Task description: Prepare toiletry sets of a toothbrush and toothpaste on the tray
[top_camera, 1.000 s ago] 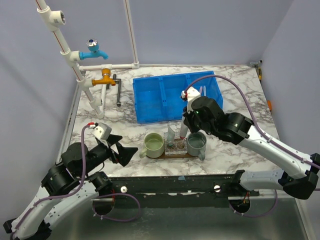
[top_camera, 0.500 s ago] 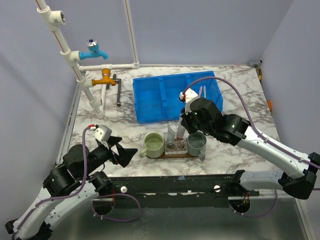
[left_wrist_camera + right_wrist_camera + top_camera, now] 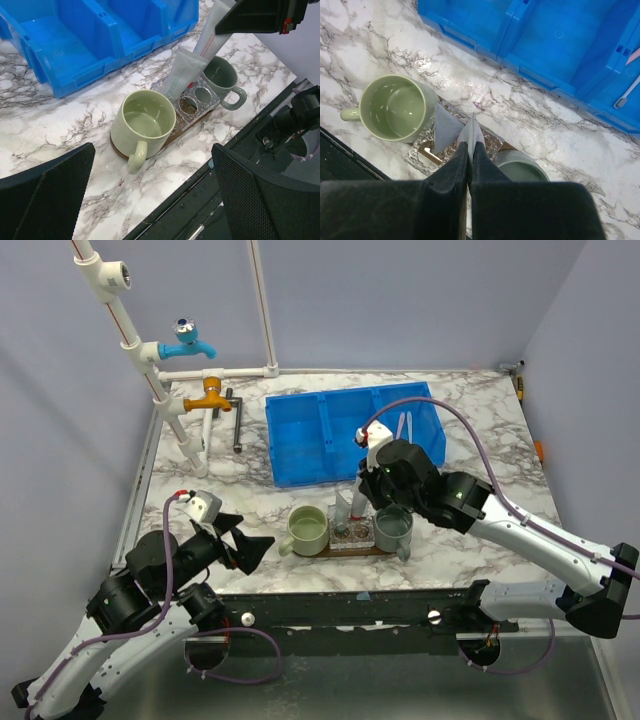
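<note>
The left gripper (image 3: 251,540) hangs at lower left with its fingers spread wide and holding nothing. At lower centre the tray (image 3: 352,551) carries a pale green mug (image 3: 308,529), then a clear holder (image 3: 196,97) with one toothpaste tube (image 3: 181,72) standing tilted in it, then a grey-green mug (image 3: 393,527). Right of centre, the right gripper (image 3: 470,150) pinches a second tube (image 3: 212,30) over the holder, just beside the first, while two toothbrushes (image 3: 403,427) lie in the right compartment of the blue bin (image 3: 300,440).

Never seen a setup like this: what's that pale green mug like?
The pale green mug is glossy and looks ceramic, with a round mouth and one loop handle on its left side. It stands upright and empty on the left end of the dark wooden tray, close beside a clear holder.
</note>
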Controlling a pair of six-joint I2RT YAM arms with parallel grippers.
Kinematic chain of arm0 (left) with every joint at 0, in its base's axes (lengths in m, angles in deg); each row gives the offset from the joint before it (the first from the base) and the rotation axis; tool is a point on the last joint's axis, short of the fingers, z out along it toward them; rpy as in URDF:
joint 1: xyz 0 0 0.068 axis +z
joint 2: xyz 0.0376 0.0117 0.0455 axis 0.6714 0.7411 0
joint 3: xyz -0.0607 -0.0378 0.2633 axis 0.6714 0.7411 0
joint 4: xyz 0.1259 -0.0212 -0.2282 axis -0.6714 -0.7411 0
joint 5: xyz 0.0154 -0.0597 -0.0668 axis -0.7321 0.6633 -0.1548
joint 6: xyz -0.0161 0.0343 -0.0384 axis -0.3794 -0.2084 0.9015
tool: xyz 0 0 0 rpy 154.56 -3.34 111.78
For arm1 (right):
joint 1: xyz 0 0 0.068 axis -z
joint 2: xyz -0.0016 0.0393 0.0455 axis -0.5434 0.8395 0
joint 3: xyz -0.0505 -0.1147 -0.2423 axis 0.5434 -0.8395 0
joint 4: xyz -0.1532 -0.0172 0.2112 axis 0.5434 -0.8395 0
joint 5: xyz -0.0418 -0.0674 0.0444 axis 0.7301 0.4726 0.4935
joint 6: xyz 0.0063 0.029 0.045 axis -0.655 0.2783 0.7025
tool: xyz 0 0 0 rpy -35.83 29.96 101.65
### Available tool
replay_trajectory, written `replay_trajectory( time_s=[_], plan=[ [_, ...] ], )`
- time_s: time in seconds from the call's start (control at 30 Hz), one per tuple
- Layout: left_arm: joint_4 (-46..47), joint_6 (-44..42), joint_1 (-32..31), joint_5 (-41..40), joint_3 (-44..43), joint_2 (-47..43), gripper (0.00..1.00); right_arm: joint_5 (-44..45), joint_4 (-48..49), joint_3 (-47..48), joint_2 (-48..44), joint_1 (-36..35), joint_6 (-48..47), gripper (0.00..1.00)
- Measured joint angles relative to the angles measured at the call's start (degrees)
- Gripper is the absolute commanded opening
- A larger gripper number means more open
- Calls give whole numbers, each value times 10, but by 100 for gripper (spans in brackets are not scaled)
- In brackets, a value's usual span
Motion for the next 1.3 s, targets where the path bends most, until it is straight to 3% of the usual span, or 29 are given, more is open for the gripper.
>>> replay_trajectory(
  time_s=[1.3],
  plan=[
    [0,0,0,-5,5,2,99,3,114,-135,10,-4,-11,0]
  ],
)
